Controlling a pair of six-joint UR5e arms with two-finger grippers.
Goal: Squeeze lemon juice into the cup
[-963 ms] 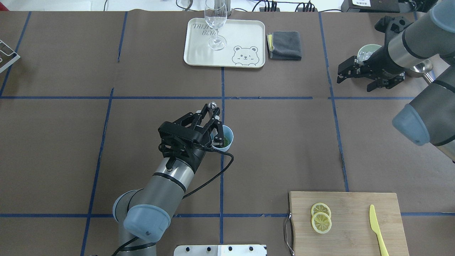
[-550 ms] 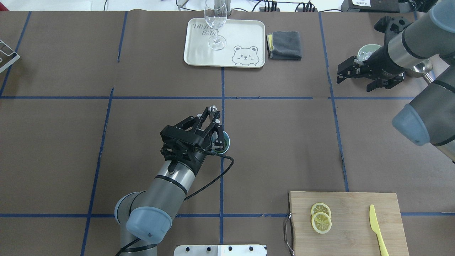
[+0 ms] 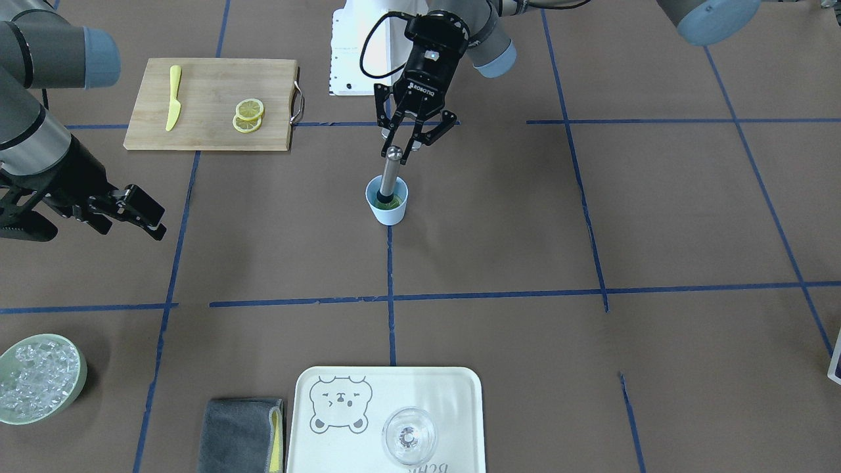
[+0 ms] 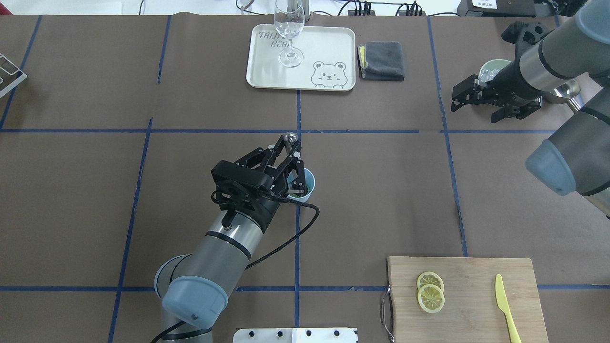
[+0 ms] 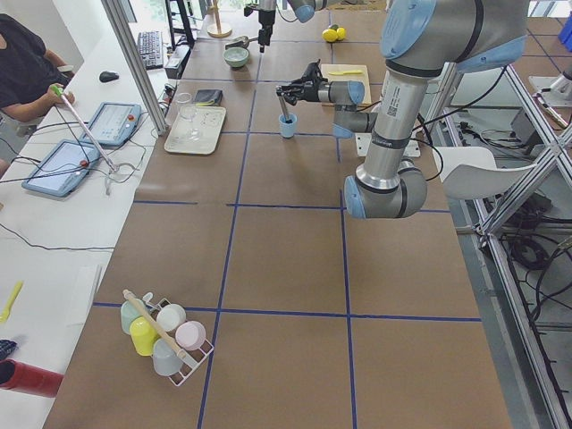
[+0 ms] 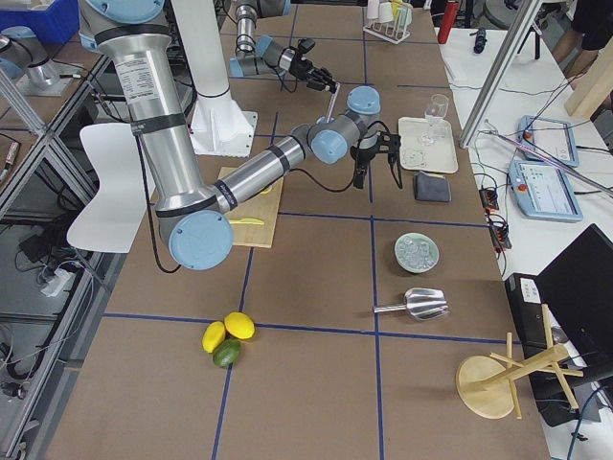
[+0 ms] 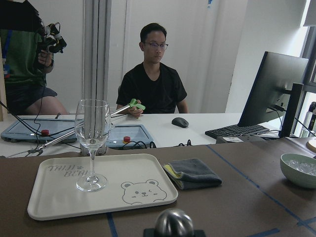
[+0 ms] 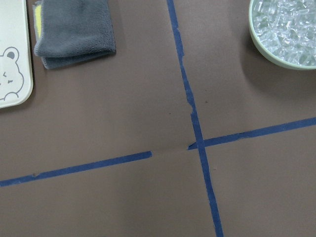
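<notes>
My left hand (image 3: 401,150) grips a steel muddler (image 3: 389,176) standing in the light-blue cup (image 3: 389,213), greenish inside; right hand (image 4: 473,113) spread apart.

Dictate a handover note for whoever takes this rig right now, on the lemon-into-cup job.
The left gripper is shut on the metal muddler, whose lower end stands in the cup.
The right gripper is open and empty, above the table.
Two lemon slices lie overlapping on the cutting board.
Done: the cup holds something greenish, with no lemon visible in it.
Left: pick up a slice and squeeze it over the cup.
</notes>
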